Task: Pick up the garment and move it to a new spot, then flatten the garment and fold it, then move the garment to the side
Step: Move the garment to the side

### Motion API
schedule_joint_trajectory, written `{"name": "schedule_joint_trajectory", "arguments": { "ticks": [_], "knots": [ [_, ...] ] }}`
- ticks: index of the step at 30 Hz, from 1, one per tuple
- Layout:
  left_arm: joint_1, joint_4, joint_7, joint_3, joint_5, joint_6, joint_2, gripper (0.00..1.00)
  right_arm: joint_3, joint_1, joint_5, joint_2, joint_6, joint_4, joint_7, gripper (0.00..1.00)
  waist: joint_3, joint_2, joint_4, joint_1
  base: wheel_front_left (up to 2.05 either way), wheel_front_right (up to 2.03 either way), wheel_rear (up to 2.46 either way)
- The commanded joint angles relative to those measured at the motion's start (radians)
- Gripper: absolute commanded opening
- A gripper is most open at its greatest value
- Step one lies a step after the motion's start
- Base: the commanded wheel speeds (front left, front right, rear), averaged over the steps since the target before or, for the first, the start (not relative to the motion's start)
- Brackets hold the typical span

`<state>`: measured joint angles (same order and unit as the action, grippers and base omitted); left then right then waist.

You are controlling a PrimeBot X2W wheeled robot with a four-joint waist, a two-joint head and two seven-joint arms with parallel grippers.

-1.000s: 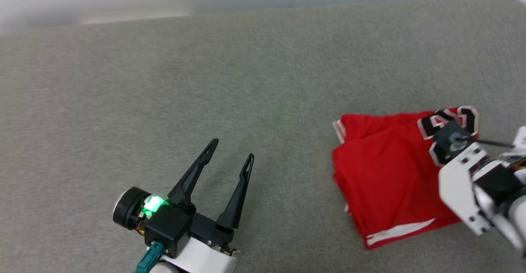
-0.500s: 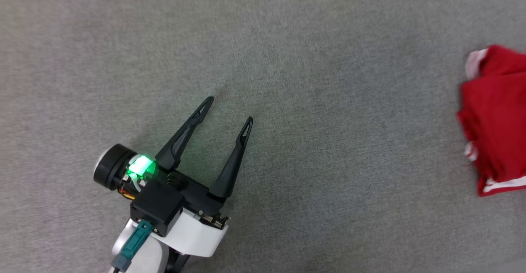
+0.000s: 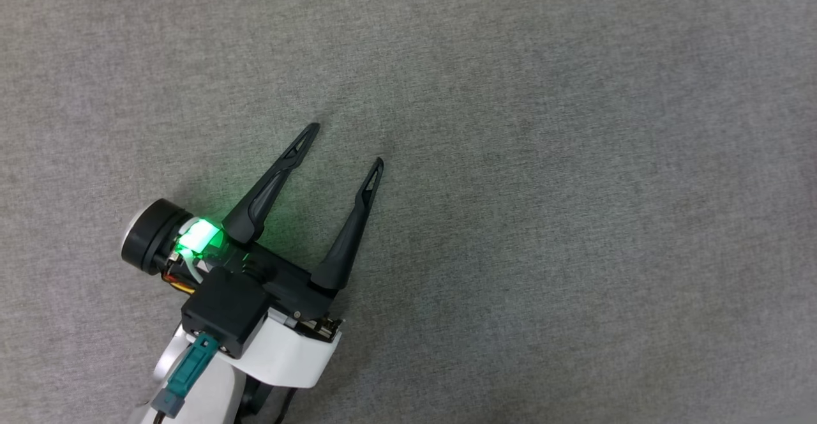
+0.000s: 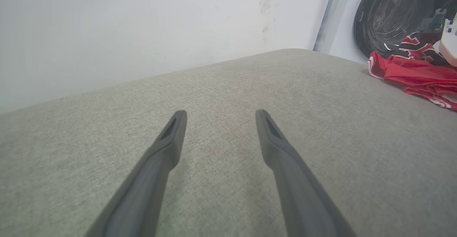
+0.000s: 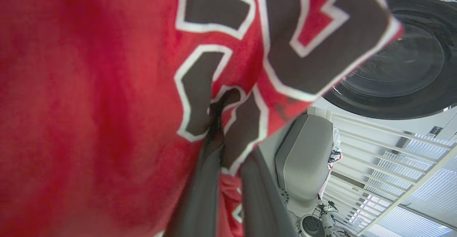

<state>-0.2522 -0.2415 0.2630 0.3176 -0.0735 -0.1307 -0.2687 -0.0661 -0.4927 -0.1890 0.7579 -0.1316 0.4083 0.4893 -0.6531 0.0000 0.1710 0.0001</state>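
Note:
The garment [image 4: 410,74], red with black-and-white lettering, lies bunched at the far right of the grey padded surface [image 4: 321,140] in the left wrist view. In the right wrist view the garment [image 5: 89,105] covers most of the picture, and my right gripper [image 5: 228,137] is shut on a fold of the garment by the lettering. My left gripper [image 3: 346,145] hovers open over bare grey fabric with nothing between its fingers. In its own wrist view the left gripper [image 4: 220,112] points toward the white wall, well left of the garment.
A washing machine's round dark door [image 4: 392,12] stands behind the garment and also looms in the right wrist view, the door [image 5: 400,69] close by. A white wall [image 4: 142,33] borders the surface's far edge. Window blinds [image 5: 410,180] show lower right.
The head camera has swung left and down, so the garment and right arm have slid out of its picture. The left gripper stays open in much the same pose.

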Motion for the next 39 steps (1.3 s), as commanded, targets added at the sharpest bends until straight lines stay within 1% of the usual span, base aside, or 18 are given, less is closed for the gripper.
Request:
{"name": "schedule_joint_trajectory", "arguments": {
  "ticks": [1, 5, 8, 9, 10, 14, 16, 19, 22, 26, 30, 33, 36, 39],
  "knots": [
    [-0.01, -0.005, 0.002, -0.001, 0.004, 0.001, -0.001, 1.0, -0.025, -0.027, -0.021, -0.015, 0.002, 0.014, -0.016, 0.0, -0.005, 0.0, -0.005, -0.0001, 0.0, 0.0, 0.0],
    [-0.012, -0.003, 0.002, -0.001, 0.005, 0.001, 0.002, 1.0, -0.059, -0.037, -0.053, -0.036, 0.002, 0.037, -0.022, 0.0, -0.002, 0.0, -0.013, -0.0001, 0.0, 0.0, 0.0],
    [-0.008, 0.002, 0.002, -0.004, 0.004, 0.001, 0.01, 1.0, -0.085, -0.038, -0.074, -0.055, 0.002, 0.029, -0.018, 0.0, 0.009, 0.0, -0.019, -0.0001, 0.0, 0.0, 0.0],
    [-0.005, 0.004, 0.002, -0.004, 0.003, 0.001, 0.012, 1.0, -0.091, -0.035, -0.082, -0.061, 0.002, 0.024, -0.016, 0.18, 0.015, 0.0, -0.02, -0.0001, 0.0, 0.0, 0.0],
    [-0.001, 0.007, 0.002, -0.003, 0.002, 0.001, 0.015, 1.0, -0.104, -0.032, -0.084, -0.07, 0.002, 0.022, -0.009, 1.0, 0.022, 0.0, -0.021, -0.0001, 0.0, 0.0, 0.0],
    [0.009, 0.021, 0.002, -0.004, -0.004, 0.001, 0.034, 1.0, -0.118, -0.021, -0.114, -0.074, 0.002, -0.02, -0.01, 1.0, 0.067, 0.0, -0.029, -0.0001, 0.0, 0.0, 0.0],
    [0.013, 0.024, 0.002, -0.009, -0.007, 0.001, 0.039, 1.0, -0.121, -0.022, -0.117, -0.078, 0.002, -0.035, -0.013, 1.0, 0.079, 0.0, -0.031, -0.0001, 0.0, 0.0, 0.0],
    [0.025, 0.037, 0.002, -0.024, -0.015, 0.001, 0.058, 1.0, -0.118, -0.024, -0.112, -0.089, 0.002, -0.08, -0.021, 1.0, 0.129, 0.0, -0.04, -0.0001, 0.0, 0.0, 0.0],
    [0.046, 0.052, 0.002, -0.049, -0.018, 0.001, 0.075, 1.0, -0.114, -0.032, -0.089, -0.109, 0.002, -0.127, -0.046, 1.0, 0.185, 0.0, -0.052, -0.0001, 0.0, 0.0, 0.0],
    [0.085, 0.071, 0.002, -0.096, -0.023, 0.002, 0.098, 1.0, -0.111, -0.034, -0.048, -0.158, 0.002, -0.187, -0.103, 1.0, 0.27, 0.0, -0.076, -0.0001, 0.0, 0.0, 0.0],
    [0.123, 0.083, 0.002, -0.15, -0.019, 0.004, 0.116, 1.0, -0.117, 0.0, 0.007, -0.23, 0.002, -0.263, -0.169, 1.0, 0.35, 0.0, -0.109, -0.0001, 0.0, 0.0, 0.0],
    [0.157, 0.102, 0.002, -0.194, -0.02, 0.005, 0.126, 1.0, -0.11, 0.052, 0.027, -0.288, 0.001, -0.333, -0.225, 1.0, 0.406, 0.0, -0.133, -0.0001, 0.0, 0.0, 0.0],
    [0.183, 0.118, 0.002, -0.228, -0.015, 0.007, 0.135, 1.0, -0.102, 0.112, 0.046, -0.358, 0.001, -0.402, -0.275, 1.0, 0.454, 0.0, -0.156, -0.0001, 0.0, 0.0, 0.0],
    [0.217, 0.131, 0.002, -0.251, -0.008, 0.006, 0.14, 1.0, -0.091, 0.182, 0.064, -0.445, 0.001, -0.469, -0.325, 1.0, 0.488, 0.0, -0.175, -0.0001, 0.0, 0.0, 0.0]
  ]
}}
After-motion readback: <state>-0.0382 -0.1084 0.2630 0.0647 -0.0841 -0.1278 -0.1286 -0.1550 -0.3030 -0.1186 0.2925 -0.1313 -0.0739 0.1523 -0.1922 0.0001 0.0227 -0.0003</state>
